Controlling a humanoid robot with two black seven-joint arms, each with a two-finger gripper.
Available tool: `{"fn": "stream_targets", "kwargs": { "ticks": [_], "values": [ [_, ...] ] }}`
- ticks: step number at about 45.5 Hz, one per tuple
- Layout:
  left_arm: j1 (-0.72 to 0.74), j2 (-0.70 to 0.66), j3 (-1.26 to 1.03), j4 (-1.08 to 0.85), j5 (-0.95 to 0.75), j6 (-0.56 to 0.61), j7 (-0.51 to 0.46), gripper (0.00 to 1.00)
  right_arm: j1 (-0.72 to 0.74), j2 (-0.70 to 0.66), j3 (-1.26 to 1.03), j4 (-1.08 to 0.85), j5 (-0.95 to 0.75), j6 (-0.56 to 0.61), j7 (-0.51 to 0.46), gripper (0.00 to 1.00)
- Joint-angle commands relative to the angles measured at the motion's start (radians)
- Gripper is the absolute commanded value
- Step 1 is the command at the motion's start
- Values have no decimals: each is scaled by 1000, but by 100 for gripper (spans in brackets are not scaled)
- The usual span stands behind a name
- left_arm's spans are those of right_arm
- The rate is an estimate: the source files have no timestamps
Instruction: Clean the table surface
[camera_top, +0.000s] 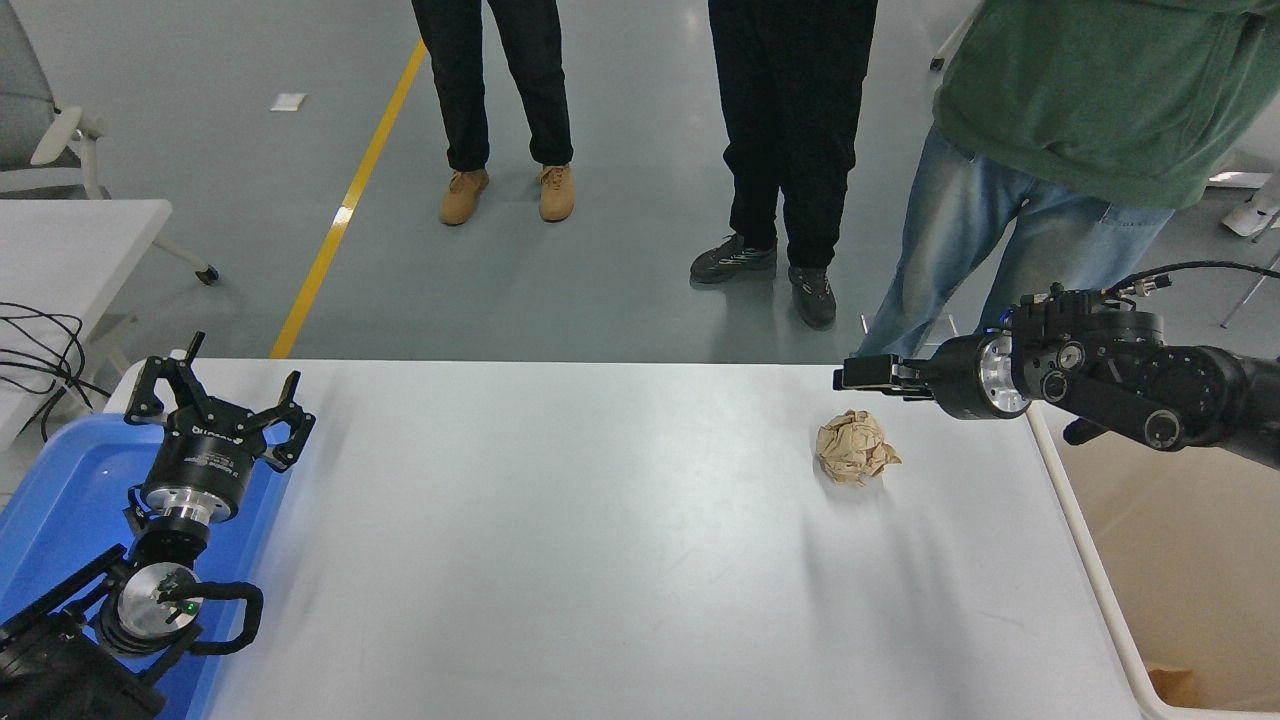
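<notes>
Approach phase, by the look of it, and only the head view to call it from. Right tool (843, 375) reaches in from the right edge of the frame, wrist turned side-on, its tip hanging just above and just beyond the crumpled brown paper ball (856, 448), not touching it. From this angle the fingers overlap into one dark bar, so whether they are spread or pressed together cannot be told.

The ball sits right of centre on the worktop (600, 560), which fills the lower frame; it is the one piece of litter showing there. Beige bin (1180, 560) waits at the lower right, hard against the worktop's edge.

Left tool (220, 405) is parked at the lower left over the blue tray (60, 500), fingers splayed wide, holding nothing.

Three people stand beyond the far edge, at the top of the frame.

Next move, as a judgement: drop the right tool around the ball with fingers apart, pinch the soft paper, then carry it to the bin.
</notes>
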Motion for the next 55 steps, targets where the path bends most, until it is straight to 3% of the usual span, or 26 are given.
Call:
{"fn": "stream_targets", "kwargs": {
  "ticks": [1, 22, 55],
  "values": [
    [0, 0, 0, 1, 0, 0, 0, 99, 25, 86, -115, -28, -28, -99, -43, 99],
    [0, 0, 0, 1, 0, 0, 0, 99, 19, 126, -172, -34, -29, -179, -89, 99],
    [0, 0, 0, 1, 0, 0, 0, 99, -139, 212, -161, -179, -14, -224, -104, 99]
  ]
}}
